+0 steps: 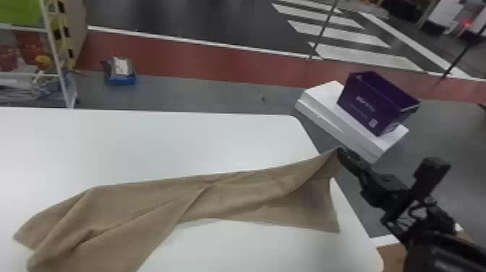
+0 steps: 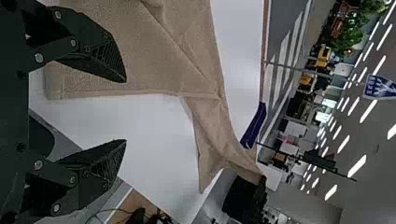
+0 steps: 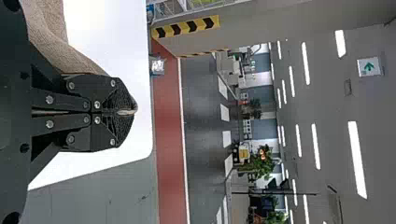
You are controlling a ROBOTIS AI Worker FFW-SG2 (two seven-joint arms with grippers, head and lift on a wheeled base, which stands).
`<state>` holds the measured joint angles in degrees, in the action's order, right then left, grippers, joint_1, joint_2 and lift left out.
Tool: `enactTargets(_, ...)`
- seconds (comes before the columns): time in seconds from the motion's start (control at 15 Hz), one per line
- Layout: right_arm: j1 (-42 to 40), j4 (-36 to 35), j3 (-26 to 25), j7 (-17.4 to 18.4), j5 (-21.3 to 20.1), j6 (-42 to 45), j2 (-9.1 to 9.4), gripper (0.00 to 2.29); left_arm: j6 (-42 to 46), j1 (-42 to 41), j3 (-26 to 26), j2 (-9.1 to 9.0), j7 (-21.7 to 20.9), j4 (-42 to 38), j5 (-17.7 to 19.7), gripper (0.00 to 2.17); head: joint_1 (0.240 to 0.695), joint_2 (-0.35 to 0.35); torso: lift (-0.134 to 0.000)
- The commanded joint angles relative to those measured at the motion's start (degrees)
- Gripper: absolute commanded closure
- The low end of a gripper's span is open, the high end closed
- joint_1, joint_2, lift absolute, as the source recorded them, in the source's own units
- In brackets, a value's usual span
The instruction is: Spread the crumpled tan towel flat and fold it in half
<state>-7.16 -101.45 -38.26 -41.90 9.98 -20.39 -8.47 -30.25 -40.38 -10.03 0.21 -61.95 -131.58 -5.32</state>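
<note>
right gripper [image 3: 127, 112]: clamped on a corner of the tan towel [image 1: 246, 195], presumably to draw folds out across the white table [image 1: 144, 144] beneath it. left gripper [image 2: 125, 110]: fingers apart near the towel, likely awaiting another edge.

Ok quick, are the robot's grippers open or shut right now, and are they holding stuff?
Left gripper: jaws open, holding nothing.
Right gripper: jaws closed on a corner of the tan towel.

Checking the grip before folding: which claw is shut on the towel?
The right claw: its fingers are closed, holding the towel at one end. The left claw stands open.
</note>
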Motion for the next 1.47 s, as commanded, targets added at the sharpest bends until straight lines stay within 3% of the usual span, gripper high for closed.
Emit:
enactTargets(0.0,0.04,0.20,-0.06,-0.02,0.13,-0.14,-0.05,2.13,2.17,0.04,2.12,0.85,2.18,2.38,-2.33,0.51,0.695,-0.350,-0.124)
enactTargets(0.13,0.04,0.11,-0.41,-0.20,0.83,-0.32,-0.05,2.13,3.75,0.12,3.00,1.99,4.56,3.52,-2.77,0.51,0.695,-0.350,-0.124)
enactTargets(0.27,0.04,0.11,-0.76,-0.29,1.01,-0.32,-0.14,2.13,3.22,0.47,3.53,1.99,5.52,3.70,-4.96,0.51,0.695,-0.350,-0.124)
enactTargets(0.6,0.30,0.46,-1.11,-0.37,1.09,-0.32,-0.49,2.13,-0.82,-0.49,3.62,2.08,4.47,2.29,-7.34,0.51,0.695,-0.350,-0.124)
enactTargets(1.13,0.57,0.64,-1.20,-0.64,1.53,-0.49,-0.49,2.13,2.17,-0.32,4.14,2.52,7.02,3.17,-7.60,0.52,0.695,-0.350,-0.124)
enactTargets(1.2,0.57,0.64,-1.38,-0.64,1.53,-0.49,-0.49,2.13,2.34,-0.32,4.50,2.78,7.46,3.44,-8.04,0.54,0.695,-0.350,-0.124)
enactTargets(1.27,0.57,0.64,-1.55,-0.73,2.06,-0.49,-0.49,2.13,3.22,-0.32,5.20,3.22,8.51,3.79,-8.48,0.70,0.695,-0.350,-0.124)
enactTargets(1.4,0.57,0.73,-1.73,-0.73,2.59,-0.67,-0.58,2.13,3.57,-0.14,5.20,3.49,9.13,4.31,-8.57,0.70,0.695,-0.350,-0.124)
